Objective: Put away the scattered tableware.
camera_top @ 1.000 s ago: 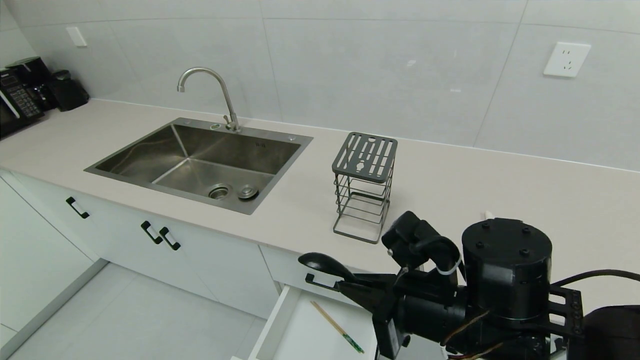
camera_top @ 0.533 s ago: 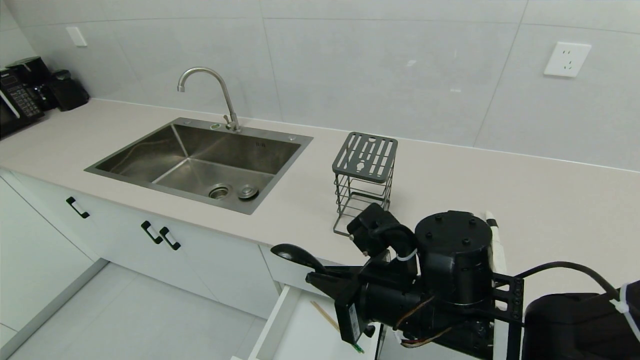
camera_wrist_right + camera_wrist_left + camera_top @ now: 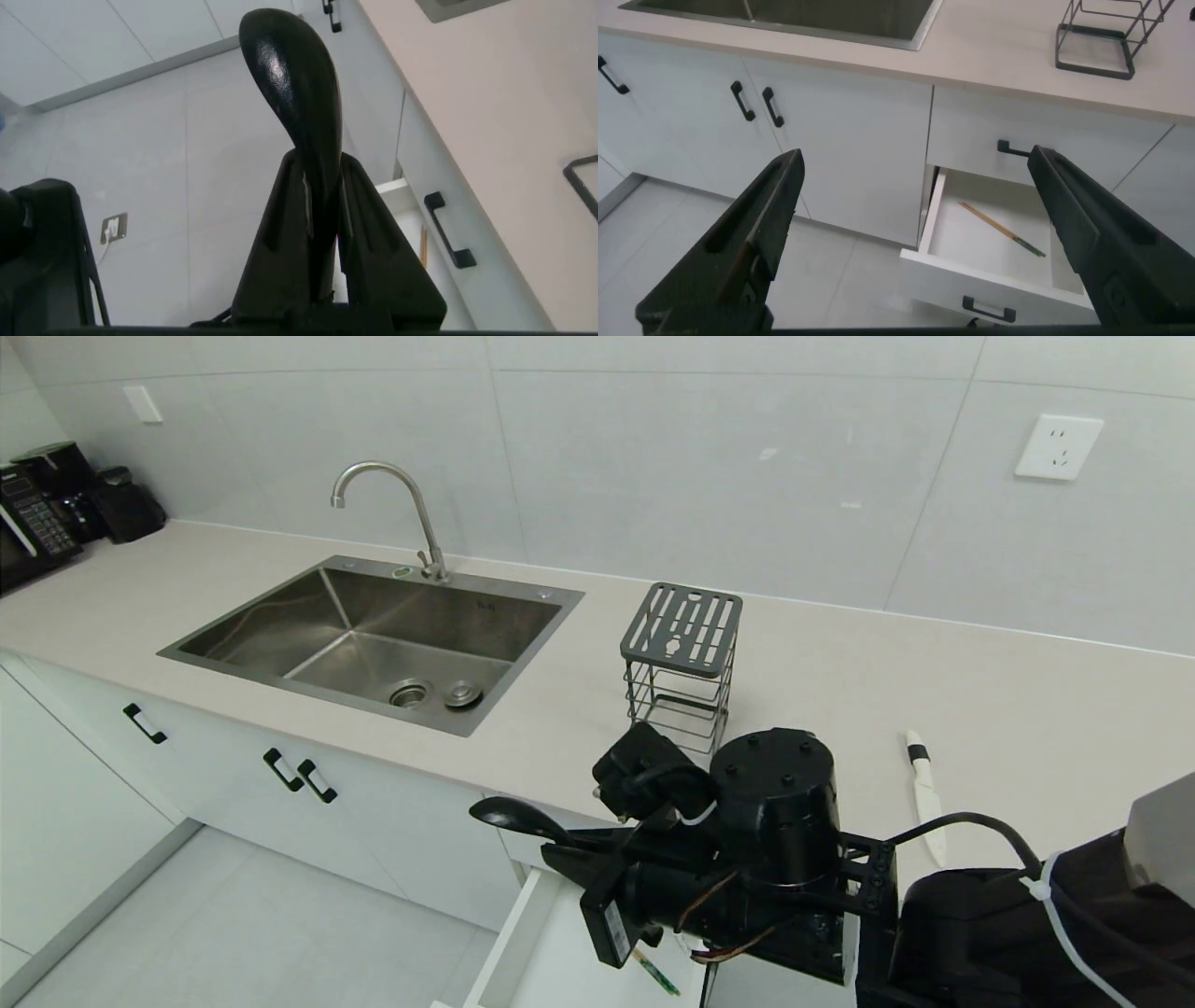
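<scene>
Head view: right pincer (image 3: 571, 847) clenched on a black spoon (image 3: 512, 816) near the open drawer (image 3: 560, 954), which holds a chopstick (image 3: 655, 974). Left pincer (image 3: 920, 238) gapes wide. A white knife (image 3: 924, 789) lies near the table's (image 3: 1027, 709) front edge. Sink (image 3: 373, 658) print unreadable.

Gripper (image 3: 322, 177) clamps black spoon (image 3: 290, 75) (bowl outward).

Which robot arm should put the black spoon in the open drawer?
The right arm. The right gripper is shut on the black spoon, by the open drawer. The left gripper is open and holds nothing.
</scene>
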`<state>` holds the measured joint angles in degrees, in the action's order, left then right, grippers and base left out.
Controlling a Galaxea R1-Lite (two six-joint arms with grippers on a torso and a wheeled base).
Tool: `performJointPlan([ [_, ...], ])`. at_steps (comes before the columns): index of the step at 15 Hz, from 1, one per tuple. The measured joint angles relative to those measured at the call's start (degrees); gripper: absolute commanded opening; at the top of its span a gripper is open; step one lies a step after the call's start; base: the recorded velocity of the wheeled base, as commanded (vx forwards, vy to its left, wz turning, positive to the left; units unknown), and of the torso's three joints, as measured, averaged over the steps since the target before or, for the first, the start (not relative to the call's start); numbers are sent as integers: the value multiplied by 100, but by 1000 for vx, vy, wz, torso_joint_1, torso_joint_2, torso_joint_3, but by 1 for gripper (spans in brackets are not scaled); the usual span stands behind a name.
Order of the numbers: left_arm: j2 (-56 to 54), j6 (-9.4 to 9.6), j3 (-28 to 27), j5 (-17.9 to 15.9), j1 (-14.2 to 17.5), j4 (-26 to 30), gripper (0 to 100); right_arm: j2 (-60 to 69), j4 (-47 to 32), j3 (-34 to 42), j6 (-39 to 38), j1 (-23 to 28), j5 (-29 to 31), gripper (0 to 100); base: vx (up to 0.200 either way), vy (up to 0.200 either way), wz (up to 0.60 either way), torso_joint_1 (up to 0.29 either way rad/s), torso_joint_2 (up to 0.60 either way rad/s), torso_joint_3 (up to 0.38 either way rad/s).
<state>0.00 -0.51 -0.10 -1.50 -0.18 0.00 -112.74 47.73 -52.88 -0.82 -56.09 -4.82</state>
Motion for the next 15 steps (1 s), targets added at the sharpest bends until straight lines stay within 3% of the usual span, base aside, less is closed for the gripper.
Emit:
performJointPlan([
  [4, 0, 0, 0, 2, 0, 0, 100, 74, -24, -12, 87, -72, 52, 0, 0, 0, 0, 0, 0, 0],
  [9, 0, 0, 0, 0, 0, 2, 100, 124, -528, -486, 695, -218, 961, 0, 0, 0, 0, -60, 116, 59],
  [15, 0, 0, 0, 2, 2, 0, 100, 117, -489, -558, 803, -238, 968, 0, 0, 0, 0, -97, 203, 101],
])
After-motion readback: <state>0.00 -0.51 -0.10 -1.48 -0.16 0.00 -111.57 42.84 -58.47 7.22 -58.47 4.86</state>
